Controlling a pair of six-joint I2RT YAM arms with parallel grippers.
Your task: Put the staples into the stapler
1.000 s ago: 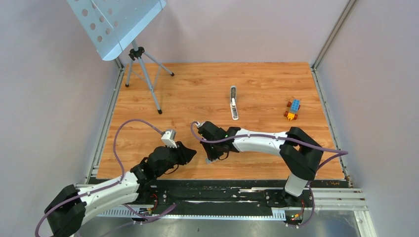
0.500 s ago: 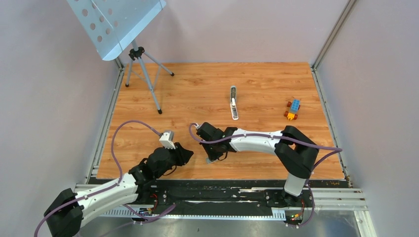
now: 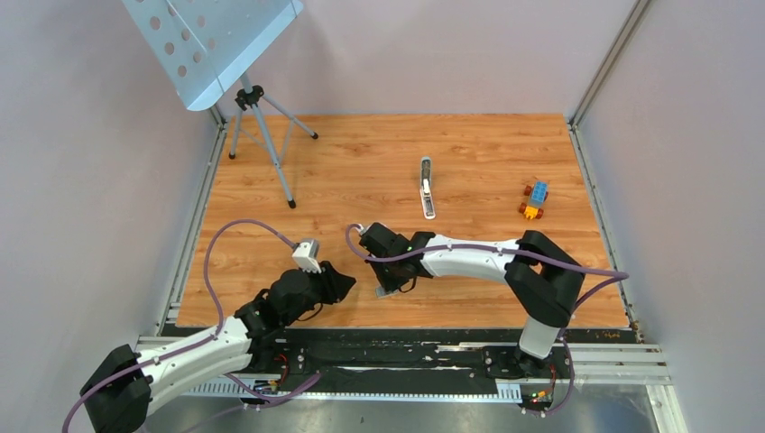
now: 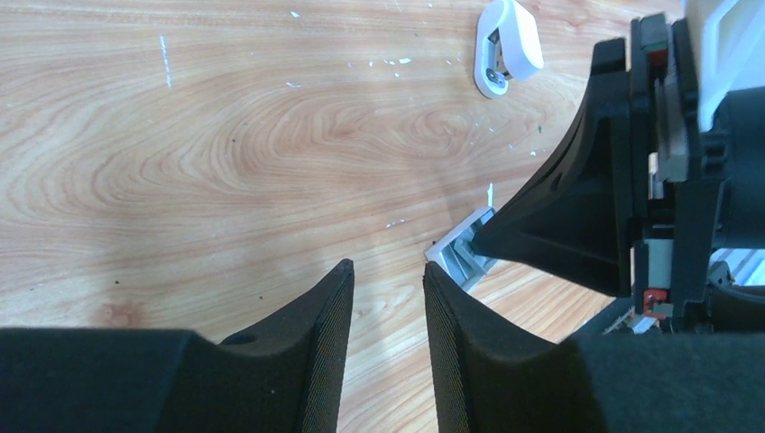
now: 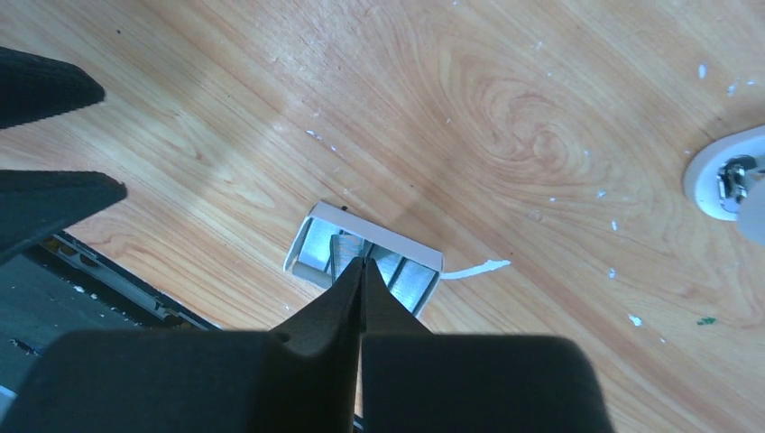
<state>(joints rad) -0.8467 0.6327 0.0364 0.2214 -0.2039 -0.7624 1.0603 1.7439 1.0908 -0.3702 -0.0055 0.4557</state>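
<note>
Nothing is loaded: the stapler lies open at upper centre, and the staples sit in a white box at lower centre. The right gripper is pinched tight over them, while the left gripper is narrowly parted and empty. Lifting and loading remain.

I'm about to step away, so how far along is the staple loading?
Done: the stapler seems to lie opened out farther back, and the small white box shows the staples inside. In hand: the right gripper is pinched shut, tips in the box at the staples; the left gripper hovers nearby, slightly open, empty. Left: lift a strip out, carry it to the stapler, seat it, close it.
</note>
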